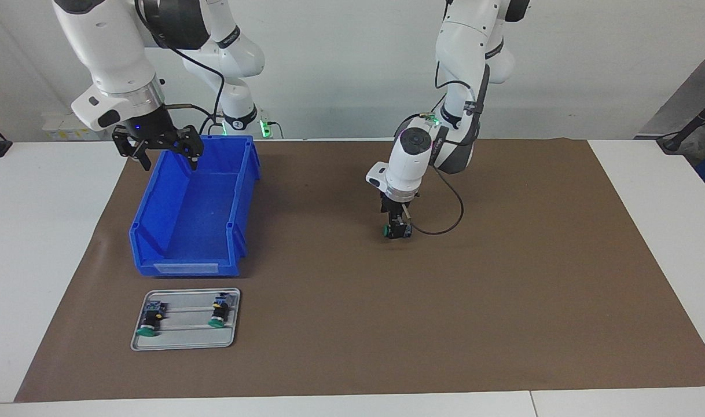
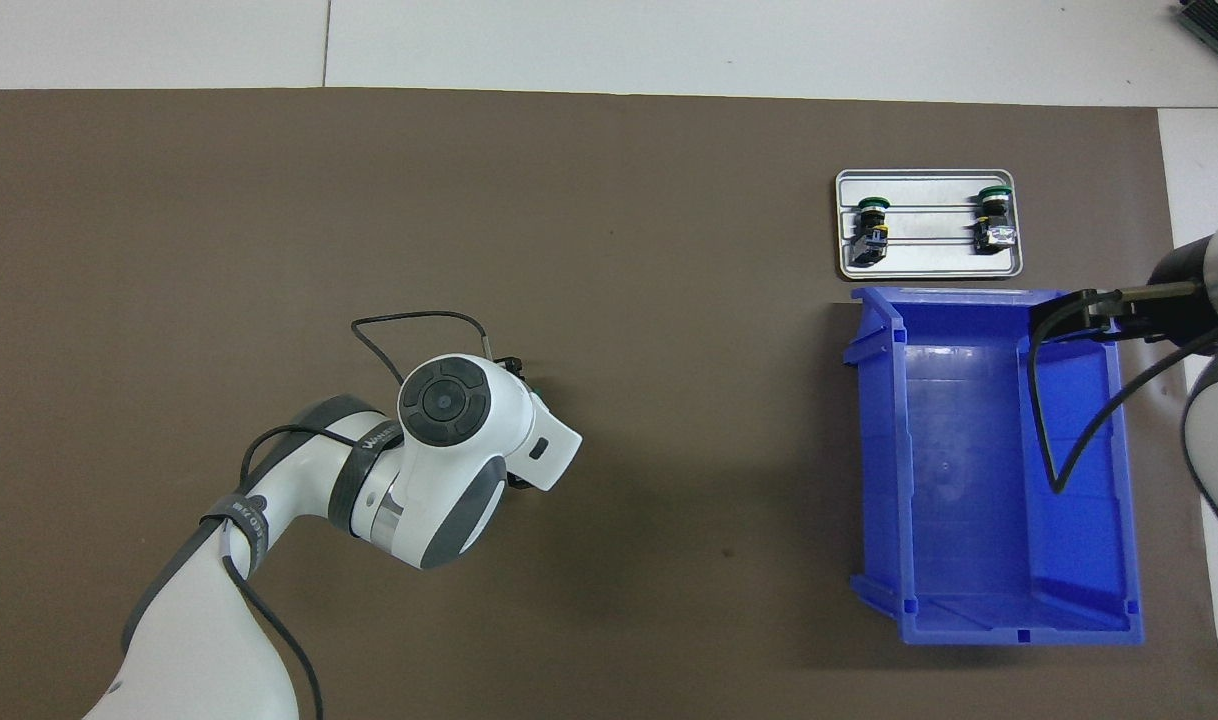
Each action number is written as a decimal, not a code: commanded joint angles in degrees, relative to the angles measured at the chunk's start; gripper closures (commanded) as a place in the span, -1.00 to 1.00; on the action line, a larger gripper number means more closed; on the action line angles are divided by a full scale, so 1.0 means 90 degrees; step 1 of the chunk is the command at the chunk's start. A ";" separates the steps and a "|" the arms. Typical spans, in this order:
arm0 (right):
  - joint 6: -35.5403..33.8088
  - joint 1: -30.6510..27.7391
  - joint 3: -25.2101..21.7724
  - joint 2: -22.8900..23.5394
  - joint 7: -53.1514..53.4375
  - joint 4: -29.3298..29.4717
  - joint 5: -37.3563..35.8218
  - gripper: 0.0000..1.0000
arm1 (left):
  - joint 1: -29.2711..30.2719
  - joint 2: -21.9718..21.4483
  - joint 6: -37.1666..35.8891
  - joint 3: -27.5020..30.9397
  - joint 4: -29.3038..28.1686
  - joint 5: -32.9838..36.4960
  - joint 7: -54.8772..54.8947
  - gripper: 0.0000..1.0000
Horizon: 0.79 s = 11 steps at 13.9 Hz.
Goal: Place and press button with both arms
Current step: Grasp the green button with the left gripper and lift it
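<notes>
1. A brown mat (image 1: 503, 301) is covering most of the white table (image 1: 40, 243).
2. The left arm (image 1: 468, 52) is reaching down to the middle of the mat; the right arm (image 1: 106, 52) is hanging over the blue bin (image 1: 190, 220).
3. The bin is sitting toward the right arm's end of the table, nearer to the robots than the grey tray (image 1: 186, 319).
4. The left gripper (image 1: 397, 230) is pointing down, its fingers still wide open around a green-capped button (image 1: 389, 231) just at the mat.
5. The right gripper (image 1: 166, 152) is hovering with fingers spread wide, holding nothing.
6. Two more buttons (image 1: 150, 320) (image 1: 219, 311) are lying on the tray, apart.
</notes>
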 commanded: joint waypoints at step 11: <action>-0.0400 0.0466 -0.0497 0.0062 0.0300 0.0178 0.0050 -1.00 | 0.0018 -0.0038 0.0471 0.0120 -0.0179 -0.0071 0.0025 0.27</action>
